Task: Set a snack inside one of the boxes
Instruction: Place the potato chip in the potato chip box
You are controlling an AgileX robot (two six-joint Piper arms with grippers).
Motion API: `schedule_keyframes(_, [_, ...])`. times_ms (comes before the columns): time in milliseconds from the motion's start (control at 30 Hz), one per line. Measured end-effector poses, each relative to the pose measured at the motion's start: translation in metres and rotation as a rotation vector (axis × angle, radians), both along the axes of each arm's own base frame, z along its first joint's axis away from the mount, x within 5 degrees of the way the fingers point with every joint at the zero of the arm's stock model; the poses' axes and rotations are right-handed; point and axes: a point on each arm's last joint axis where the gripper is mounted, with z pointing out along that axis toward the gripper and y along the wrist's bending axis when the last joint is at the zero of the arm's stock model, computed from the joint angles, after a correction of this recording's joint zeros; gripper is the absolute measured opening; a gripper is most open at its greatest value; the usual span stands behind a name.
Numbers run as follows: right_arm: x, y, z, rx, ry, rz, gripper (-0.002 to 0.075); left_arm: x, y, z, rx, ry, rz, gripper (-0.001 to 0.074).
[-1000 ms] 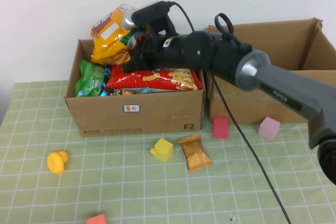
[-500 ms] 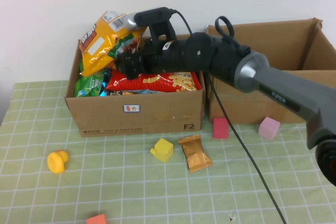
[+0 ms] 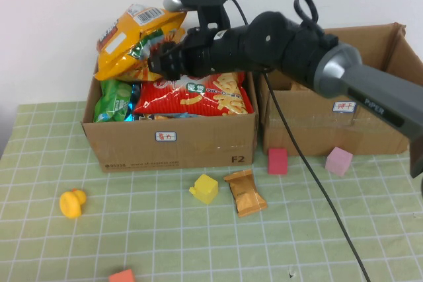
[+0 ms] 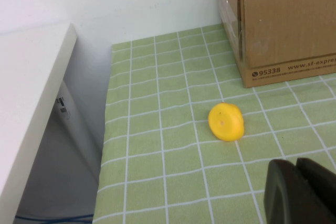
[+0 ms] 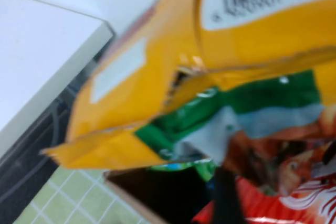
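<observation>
My right gripper [image 3: 160,56] is open and closing at an orange snack bag [image 3: 130,39], which leans tilted above the back left of the left cardboard box [image 3: 173,142]. That box holds a red snack bag [image 3: 198,97], a green snack bag [image 3: 112,100] and others. In the right wrist view the orange bag [image 5: 157,72] fills the frame above the red bag [image 5: 283,208]. The right cardboard box [image 3: 344,123] stands beside the left box, its inside mostly hidden. My left gripper [image 4: 300,195] is shut and empty, well above the cloth near the table's left edge.
On the green checked cloth in front of the boxes lie a yellow duck [image 3: 71,203], a yellow block [image 3: 205,188], a small orange packet [image 3: 246,193], a red cube [image 3: 277,161], a pink cube [image 3: 338,161] and an orange block [image 3: 122,275]. The duck [image 4: 226,122] also shows in the left wrist view.
My right gripper has risen and shifted slightly left, and the orange bag now leans higher over the left box. The red bag stands more upright.
</observation>
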Motion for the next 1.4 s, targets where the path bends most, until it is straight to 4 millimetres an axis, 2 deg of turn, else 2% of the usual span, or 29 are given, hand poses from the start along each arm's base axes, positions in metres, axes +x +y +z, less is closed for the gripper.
schedule_keyframes(167, [-0.005,0.0,0.005,-0.014,0.014,0.035,0.0166,0.0,0.0,0.0,0.0,0.0,0.0,-0.0002])
schedule_keyframes(233, [-0.006,0.0,0.004,-0.023,0.024,0.049,0.0081,0.0,0.0,0.0,0.0,0.0,0.0,-0.0002])
schedule_keyframes(333, [-0.01,0.002,0.003,-0.01,0.068,0.072,0.0022,0.0,0.0,0.0,-0.002,0.0,0.001,-0.0002])
schedule_keyframes(733, [-0.022,0.012,0.011,0.165,0.197,0.164,0.0,0.0,0.0,0.0,-0.002,0.0,0.001,-0.0002])
schedule_keyframes(867, [-0.016,0.014,0.018,0.26,0.139,0.127,0.0,0.0,0.0,0.0,-0.002,0.0,0.001,-0.0002])
schedule_keyframes(933, [-0.01,0.014,0.015,0.291,0.12,0.086,-0.0001,0.0,0.0,0.0,-0.002,0.0,0.001,-0.0002])
schedule_keyframes(1000, [-0.005,0.015,0.005,0.295,0.117,0.056,-0.0001,0.0,0.0,0.0,-0.002,0.0,0.001,-0.0002])
schedule_keyframes(1267, [0.002,0.022,-0.059,0.229,0.207,0.064,-0.0001,0.0,0.0,0.0,0.0,0.0,0.0,-0.0002])
schedule_keyframes(1400, [0.003,0.023,-0.076,0.215,0.234,0.066,-0.0001,0.0,0.0,0.0,0.0,0.0,0.0,-0.0002])
